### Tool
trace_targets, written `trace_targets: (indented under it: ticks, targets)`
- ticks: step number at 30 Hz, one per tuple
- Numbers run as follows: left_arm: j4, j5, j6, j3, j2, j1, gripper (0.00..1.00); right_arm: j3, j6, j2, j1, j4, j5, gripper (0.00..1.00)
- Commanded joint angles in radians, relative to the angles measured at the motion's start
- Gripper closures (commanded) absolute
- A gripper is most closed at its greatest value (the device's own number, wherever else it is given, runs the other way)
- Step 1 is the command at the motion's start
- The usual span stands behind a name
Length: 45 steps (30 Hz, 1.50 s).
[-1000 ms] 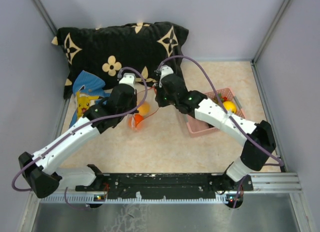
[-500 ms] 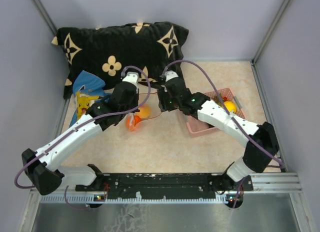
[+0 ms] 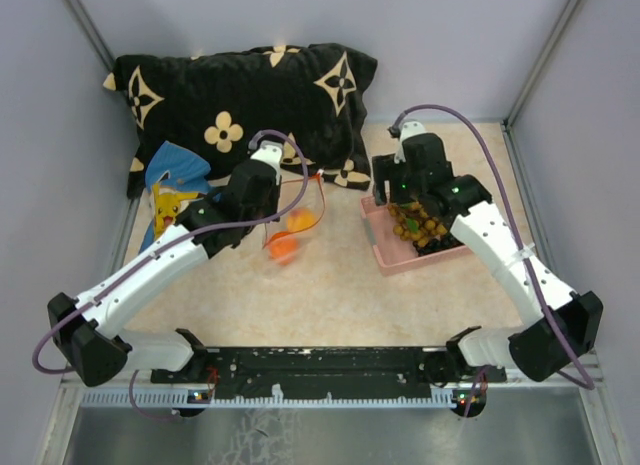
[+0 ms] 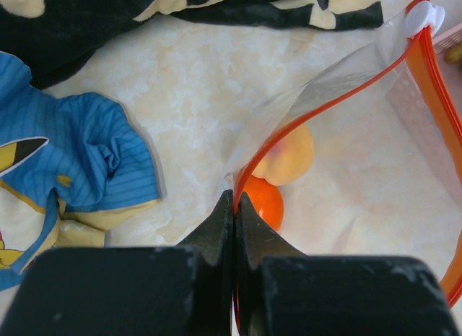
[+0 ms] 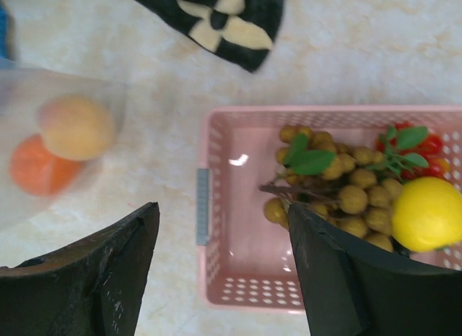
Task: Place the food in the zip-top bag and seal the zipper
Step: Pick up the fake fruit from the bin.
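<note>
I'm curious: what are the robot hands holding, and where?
The left gripper pinches the zip-top bag at its mouth edge; the right gripper holds nothing.

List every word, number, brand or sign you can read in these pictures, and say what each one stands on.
No words or numbers can be read in any view.
Black cushion: only cream flower and four-point star motifs, no letters.
Blue cloth: a yellow cartoon figure, no lettering in view.
Zip-top bag: the part in view bears no print.
Pink basket: plain, no label.
</note>
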State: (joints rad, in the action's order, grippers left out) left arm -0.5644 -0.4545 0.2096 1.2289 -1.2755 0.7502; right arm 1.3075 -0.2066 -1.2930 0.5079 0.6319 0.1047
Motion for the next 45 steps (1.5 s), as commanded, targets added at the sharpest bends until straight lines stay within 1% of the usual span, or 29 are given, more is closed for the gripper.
trace_targets:
  ticks: [1, 3, 7, 10, 13, 16, 20, 24, 25, 27, 29, 32, 33, 35, 39, 42, 45]
  targets:
    - [0.016, -0.032, -0.055, 0.051, -0.011, -0.003, 1.00, -0.016, 0.118, 0.022, -0.081, 0.079, 0.026, 0.26]
    - [0.012, -0.044, -0.071, 0.073, -0.013, -0.003, 1.00, -0.045, 0.137, 0.022, -0.142, 0.073, 0.038, 0.25]
    - [0.020, -0.052, -0.117, 0.103, -0.002, -0.004, 1.00, -0.126, 0.153, 0.011, -0.260, 0.028, 0.122, 0.24]
    - [0.038, -0.050, -0.158, 0.110, 0.008, -0.003, 1.00, -0.158, 0.157, -0.006, -0.326, -0.016, 0.085, 0.20]
    - [0.052, -0.044, -0.180, 0.099, 0.010, -0.003, 1.00, -0.172, 0.176, -0.012, -0.333, -0.066, 0.046, 0.19]
    - [0.056, -0.039, -0.176, 0.068, 0.003, -0.003, 1.00, -0.200, 0.196, -0.026, -0.337, -0.117, 0.083, 0.18]
    - [0.057, -0.031, -0.154, 0.024, -0.007, -0.003, 1.00, -0.196, 0.215, -0.086, -0.362, -0.114, 0.112, 0.18]
    - [0.058, -0.028, -0.133, -0.004, -0.008, -0.003, 1.00, -0.208, 0.236, -0.076, -0.361, -0.162, -0.050, 0.15]
    - [0.058, -0.029, -0.130, -0.005, -0.009, -0.003, 1.00, -0.222, 0.233, -0.070, -0.361, -0.180, -0.063, 0.14]
    - [0.055, -0.034, -0.124, 0.002, -0.015, -0.003, 1.00, -0.239, 0.231, -0.069, -0.362, -0.192, -0.022, 0.12]
    - [0.052, -0.036, -0.123, 0.011, -0.017, -0.003, 1.00, -0.230, 0.244, -0.085, -0.361, -0.169, 0.017, 0.12]
    - [0.055, -0.033, -0.128, 0.008, -0.018, -0.003, 1.00, -0.211, 0.273, -0.100, -0.361, -0.147, -0.013, 0.12]
    - [0.055, -0.033, -0.128, 0.009, -0.022, -0.004, 1.00, -0.216, 0.267, -0.099, -0.361, -0.153, 0.006, 0.12]
    - [0.051, -0.030, -0.123, 0.010, -0.027, -0.003, 1.00, -0.216, 0.238, -0.106, -0.361, -0.152, 0.099, 0.12]
    - [0.046, -0.020, -0.112, 0.013, -0.031, -0.003, 1.00, -0.206, 0.250, -0.128, -0.370, -0.146, 0.120, 0.12]
    - [0.045, -0.020, -0.111, 0.010, -0.027, -0.003, 1.00, -0.193, 0.231, -0.154, -0.399, -0.133, 0.181, 0.12]
    - [0.040, -0.023, -0.108, 0.006, -0.022, -0.003, 1.00, -0.182, 0.216, -0.182, -0.438, -0.127, 0.184, 0.12]
